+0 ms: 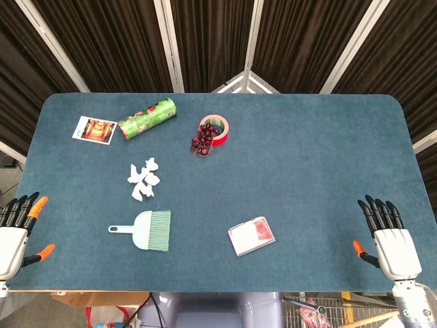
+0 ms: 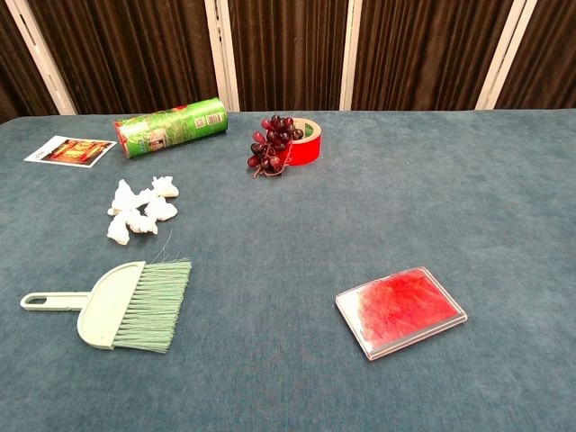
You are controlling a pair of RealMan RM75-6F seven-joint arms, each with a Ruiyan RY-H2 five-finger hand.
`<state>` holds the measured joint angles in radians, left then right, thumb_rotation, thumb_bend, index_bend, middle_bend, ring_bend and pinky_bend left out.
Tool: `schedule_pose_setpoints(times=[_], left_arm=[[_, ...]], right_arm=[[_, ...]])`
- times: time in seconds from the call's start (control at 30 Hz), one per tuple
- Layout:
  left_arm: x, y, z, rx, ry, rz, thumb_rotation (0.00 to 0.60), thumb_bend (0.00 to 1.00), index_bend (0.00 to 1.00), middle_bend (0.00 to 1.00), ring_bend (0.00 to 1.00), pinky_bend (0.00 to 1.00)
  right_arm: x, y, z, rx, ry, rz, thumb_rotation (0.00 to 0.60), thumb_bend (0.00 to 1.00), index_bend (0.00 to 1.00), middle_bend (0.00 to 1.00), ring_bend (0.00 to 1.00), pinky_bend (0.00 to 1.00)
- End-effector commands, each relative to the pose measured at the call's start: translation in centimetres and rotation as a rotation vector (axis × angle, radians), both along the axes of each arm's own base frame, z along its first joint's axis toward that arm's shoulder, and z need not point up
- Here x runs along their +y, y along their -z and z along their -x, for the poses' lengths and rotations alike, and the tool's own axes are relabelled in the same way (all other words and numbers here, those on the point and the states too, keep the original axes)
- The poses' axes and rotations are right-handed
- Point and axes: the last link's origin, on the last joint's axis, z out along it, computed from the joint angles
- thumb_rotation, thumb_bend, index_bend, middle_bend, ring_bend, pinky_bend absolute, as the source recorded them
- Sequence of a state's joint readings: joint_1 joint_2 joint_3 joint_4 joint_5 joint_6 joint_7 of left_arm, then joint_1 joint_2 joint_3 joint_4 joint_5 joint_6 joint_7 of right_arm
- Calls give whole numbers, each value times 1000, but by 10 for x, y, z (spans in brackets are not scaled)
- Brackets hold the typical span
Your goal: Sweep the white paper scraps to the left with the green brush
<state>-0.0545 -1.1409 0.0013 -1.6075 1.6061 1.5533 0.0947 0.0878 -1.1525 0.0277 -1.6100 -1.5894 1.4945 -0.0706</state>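
Note:
A pale green brush (image 1: 147, 230) (image 2: 121, 306) lies flat on the blue table, handle pointing left, bristles to the right. Several crumpled white paper scraps (image 1: 143, 179) (image 2: 139, 209) sit in a cluster just beyond it. My left hand (image 1: 15, 232) hovers above the table's front left edge, fingers spread, holding nothing, well left of the brush. At the front right edge my right hand (image 1: 388, 239) is likewise open and empty. Neither hand shows in the chest view.
A green cylindrical can (image 1: 147, 118) (image 2: 169, 126) lies on its side at the back left, beside a small picture card (image 1: 94, 129) (image 2: 69, 150). A red tape roll (image 1: 214, 130) (image 2: 305, 141) with dark grapes (image 1: 202, 143) (image 2: 272, 143) sits mid-back. A clear case with red contents (image 1: 251, 235) (image 2: 400, 310) lies front centre-right.

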Motion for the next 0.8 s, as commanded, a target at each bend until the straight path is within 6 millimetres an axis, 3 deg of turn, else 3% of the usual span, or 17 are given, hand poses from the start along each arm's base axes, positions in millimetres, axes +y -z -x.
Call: schedule_pose_setpoints(times=[0.03, 0.33, 0.43, 0.53, 0.6, 0.7, 0.8], left_arm=[[0, 0, 0, 1, 0, 0, 600, 0, 0, 0, 0, 30], [-1, 2, -1, 0, 0, 8, 600, 0, 0, 0, 0, 30], [0, 4, -3, 3, 0, 22, 600, 0, 0, 25, 38, 122], [6, 7, -8, 23, 14, 31, 600, 38, 1, 350, 387, 492], [10, 12, -13, 18, 15, 48, 600, 116, 84, 649, 687, 788], [20, 25, -22, -13, -18, 106, 600, 180, 293, 898, 915, 970], [34, 37, -34, -12, -40, 146, 600, 211, 404, 997, 997, 1000]], right_arm=[[0, 0, 0, -1, 1, -1, 600, 322, 0, 0, 0, 1], [2, -2, -1, -4, 0, -1, 600, 322, 0, 0, 0, 1], [1, 0, -1, -1, 1, -7, 600, 321, 0, 0, 0, 1], [0, 1, -1, -2, 3, -7, 600, 321, 0, 0, 0, 1], [0, 1, -1, -5, 3, -5, 600, 322, 0, 0, 0, 1], [0, 1, -1, -8, -1, -6, 600, 322, 0, 0, 0, 2], [0, 1, -2, -11, -4, -10, 600, 321, 0, 0, 0, 1]])
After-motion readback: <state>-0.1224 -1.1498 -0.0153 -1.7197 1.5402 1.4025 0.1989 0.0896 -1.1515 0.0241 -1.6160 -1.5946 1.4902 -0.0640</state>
